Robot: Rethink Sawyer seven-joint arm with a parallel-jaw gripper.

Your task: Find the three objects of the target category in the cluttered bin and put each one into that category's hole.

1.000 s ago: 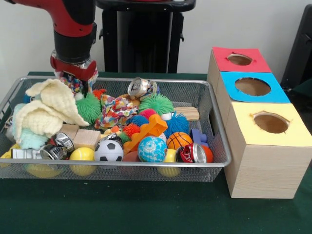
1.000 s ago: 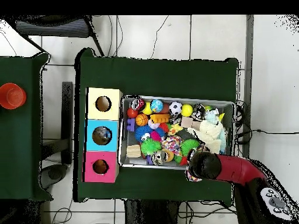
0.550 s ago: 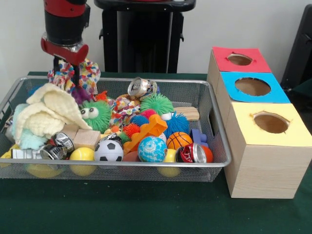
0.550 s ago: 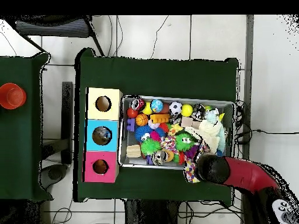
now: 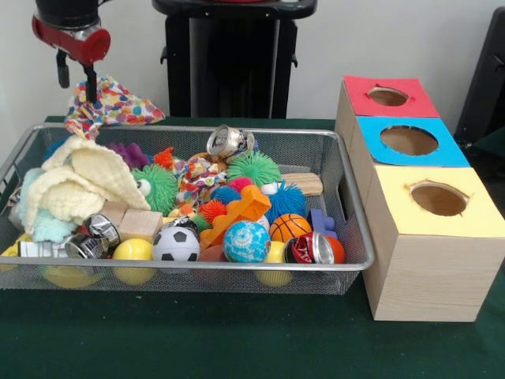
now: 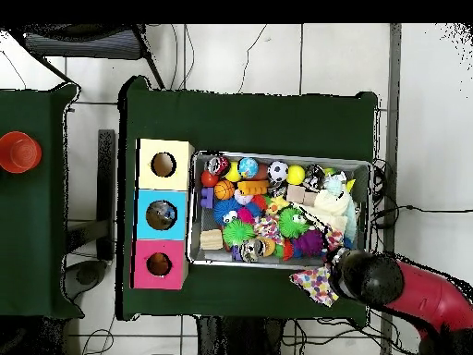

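Note:
A spotted, many-coloured cloth (image 5: 110, 104) hangs from my gripper (image 5: 76, 82) above the far left corner of the wire bin (image 5: 197, 267). The gripper is open at the cloth's top edge and the cloth's lower end is still at the pile. In the overhead view the cloth (image 6: 314, 283) hangs just outside the bin's rim (image 6: 277, 265), beside the gripper (image 6: 344, 277). A second patterned cloth (image 5: 197, 175) lies in the bin's middle. A cream cloth (image 5: 79, 183) and a mint one (image 5: 49, 227) are heaped at the left end. Beside the bin stand the red (image 5: 387, 96), blue (image 5: 409, 140) and yellow (image 5: 439, 199) holes.
The bin also holds spiky balls (image 5: 252, 167), sport balls (image 5: 175, 245), crushed cans (image 5: 227, 141), wooden blocks (image 5: 140, 224) and an orange plastic piece (image 5: 246, 207). The three boxes form a row on the bin's right side in the front view.
My gripper has risen out of the bin's far left corner and moved outward, pulling the spotted cloth up with it. A purple spiky ball has come uncovered.

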